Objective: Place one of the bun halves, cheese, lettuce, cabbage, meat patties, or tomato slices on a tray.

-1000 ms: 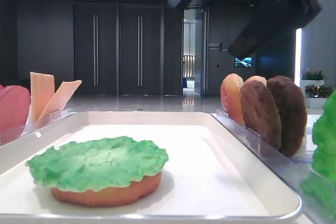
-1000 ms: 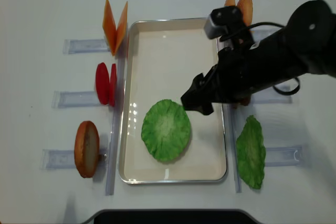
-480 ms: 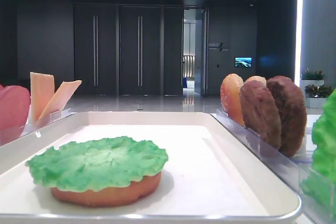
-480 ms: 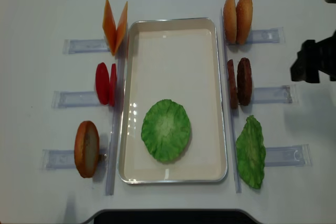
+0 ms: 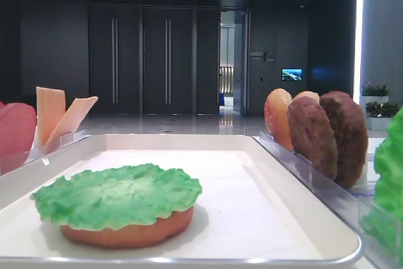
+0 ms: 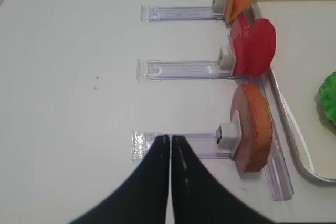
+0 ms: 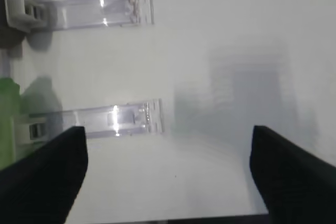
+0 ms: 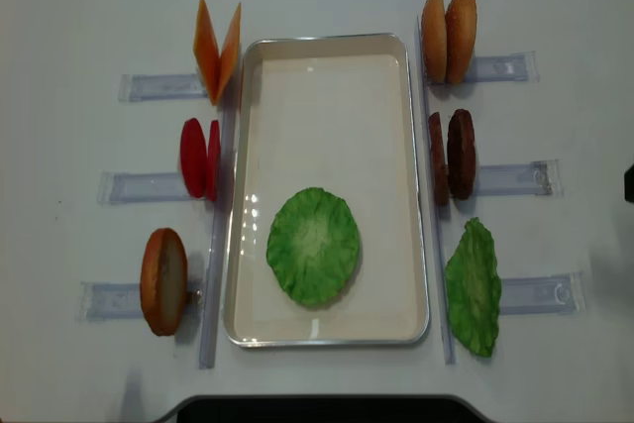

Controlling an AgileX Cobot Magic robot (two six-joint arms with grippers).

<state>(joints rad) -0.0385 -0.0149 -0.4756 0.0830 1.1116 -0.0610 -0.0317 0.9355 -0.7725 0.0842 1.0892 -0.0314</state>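
Note:
A green lettuce lies on a bun half in the near part of the white tray. On the right stand two bun halves, meat patties and another lettuce. On the left stand cheese, tomato slices and one bun half. No separate cabbage shows. My right gripper hangs open and empty over bare table, right of the racks. My left gripper is shut and empty, its tips over the rack end left of that bun half.
Clear plastic racks jut outward from both long sides of the tray, and two rack ends lie just ahead of the right gripper. A dark sliver shows at the right edge of the overhead view.
The right arm has pulled back from above the tray to the right, almost out of the overhead view. The lettuce stays on the bun in the tray. The left gripper has not moved.

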